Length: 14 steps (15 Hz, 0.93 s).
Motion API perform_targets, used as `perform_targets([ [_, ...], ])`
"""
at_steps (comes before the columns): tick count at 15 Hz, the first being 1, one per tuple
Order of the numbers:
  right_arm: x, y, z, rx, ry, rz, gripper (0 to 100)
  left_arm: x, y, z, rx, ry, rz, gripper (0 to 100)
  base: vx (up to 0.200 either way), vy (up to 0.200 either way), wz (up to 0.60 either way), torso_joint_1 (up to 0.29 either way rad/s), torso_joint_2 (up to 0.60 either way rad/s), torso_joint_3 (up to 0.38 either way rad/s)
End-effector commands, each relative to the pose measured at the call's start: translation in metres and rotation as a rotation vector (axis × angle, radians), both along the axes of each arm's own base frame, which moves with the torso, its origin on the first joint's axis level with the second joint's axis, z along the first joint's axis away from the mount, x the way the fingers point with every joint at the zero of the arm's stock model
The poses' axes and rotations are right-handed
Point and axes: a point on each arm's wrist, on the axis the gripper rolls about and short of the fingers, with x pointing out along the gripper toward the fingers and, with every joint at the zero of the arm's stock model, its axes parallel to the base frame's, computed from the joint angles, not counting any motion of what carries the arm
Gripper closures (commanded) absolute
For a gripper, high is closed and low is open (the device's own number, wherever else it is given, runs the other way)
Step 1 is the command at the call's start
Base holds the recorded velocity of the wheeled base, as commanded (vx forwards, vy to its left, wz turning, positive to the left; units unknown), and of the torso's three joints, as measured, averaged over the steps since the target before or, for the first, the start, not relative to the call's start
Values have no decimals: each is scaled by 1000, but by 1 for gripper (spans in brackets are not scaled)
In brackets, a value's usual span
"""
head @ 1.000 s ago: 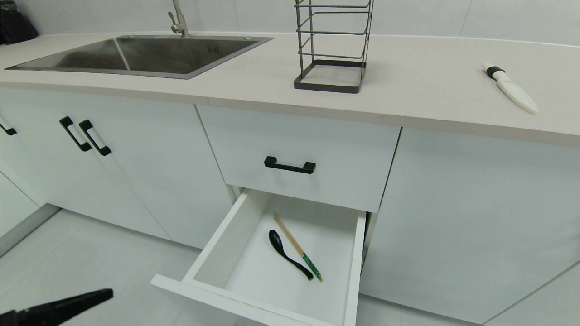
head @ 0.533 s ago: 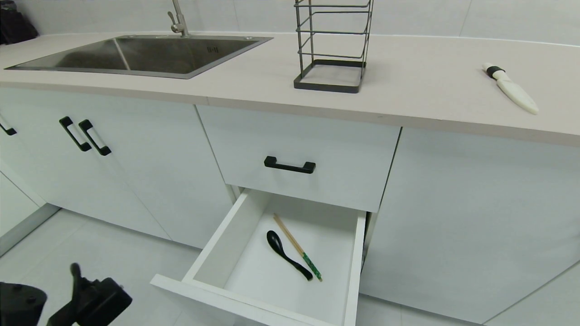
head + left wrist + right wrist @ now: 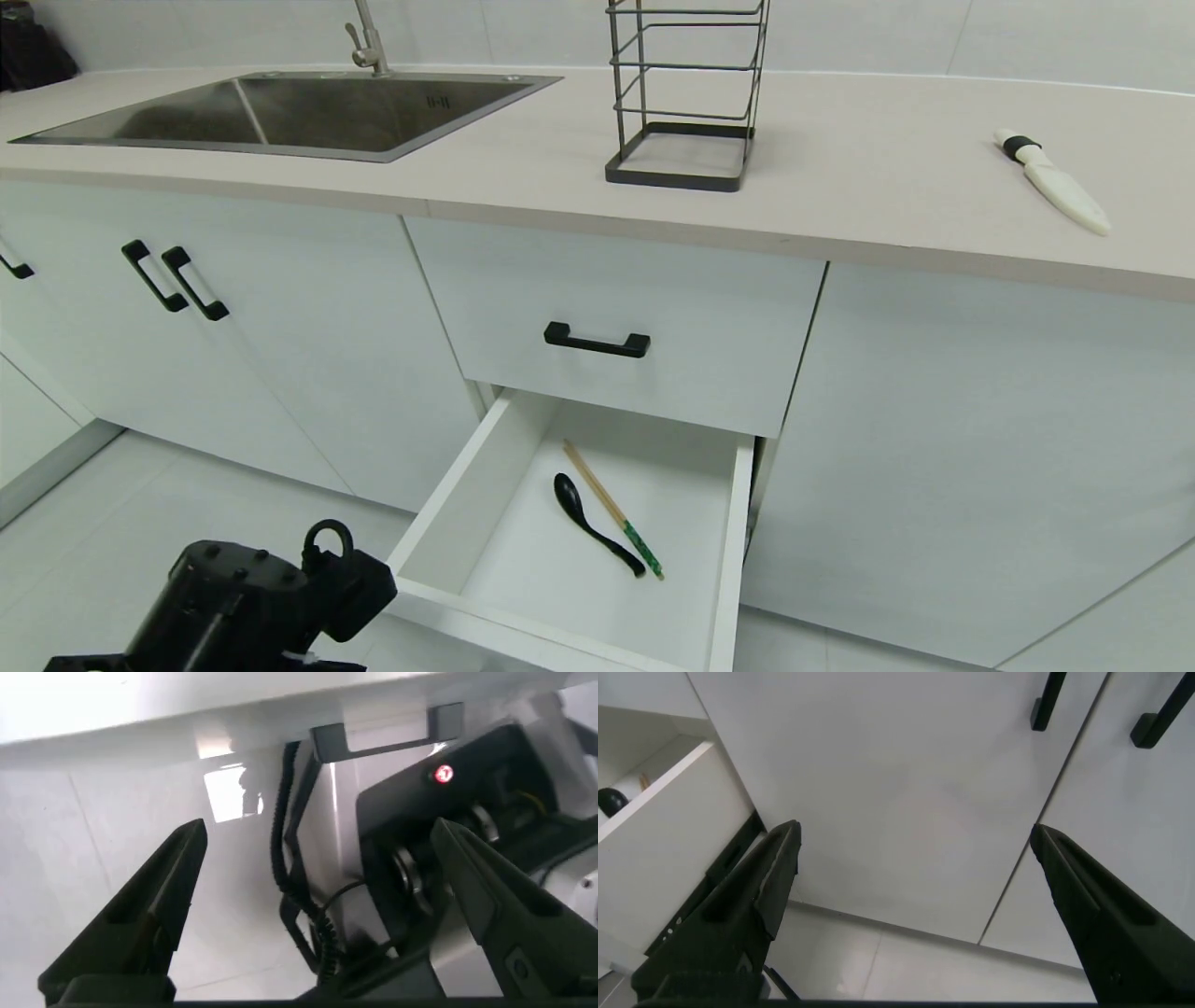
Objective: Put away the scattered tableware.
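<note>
**One knife out on the counter, both claws empty**

White knife lies flat at the far right of the counter, well apart from the wire rack. Black spoon and chopsticks lie side by side in the open lower drawer. Judged stowed, so the knife looks like the last piece.

Left gripper: fingers spread wide, nothing between them, aimed at the floor. Left arm sits low, just beside the drawer's front left corner. Right gripper: fingers spread wide, empty, facing a white cabinet door beside the drawer.

Handling, judged: light, stiff, smooth-skinned, probably slippery. It lies flat, so fingers must straddle it from above. Best hold is across the thick part by the black band; the tapering end would likely squirt out
</note>
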Motion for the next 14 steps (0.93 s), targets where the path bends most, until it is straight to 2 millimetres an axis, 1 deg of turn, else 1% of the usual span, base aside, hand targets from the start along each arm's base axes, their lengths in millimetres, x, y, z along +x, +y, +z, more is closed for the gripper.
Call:
perform_targets([
  [1, 0, 0, 0, 0, 3, 0, 0, 6, -4, -10, 40, 35, 9, 0, 0, 0, 0, 0, 0, 0],
  [4, 0, 0, 0, 0, 3, 0, 0, 15, -8, -10, 9, -2, 42, 0, 0, 0, 0, 0, 0, 0],
  [9, 0, 0, 0, 0, 3, 0, 0, 22, -11, -8, -23, -47, 56, 0, 0, 0, 0, 0, 0, 0],
  [14, 0, 0, 0, 0, 1, 0, 0, 33, -16, -5, -61, -141, 67, 0, 0, 0, 0, 0, 0, 0],
])
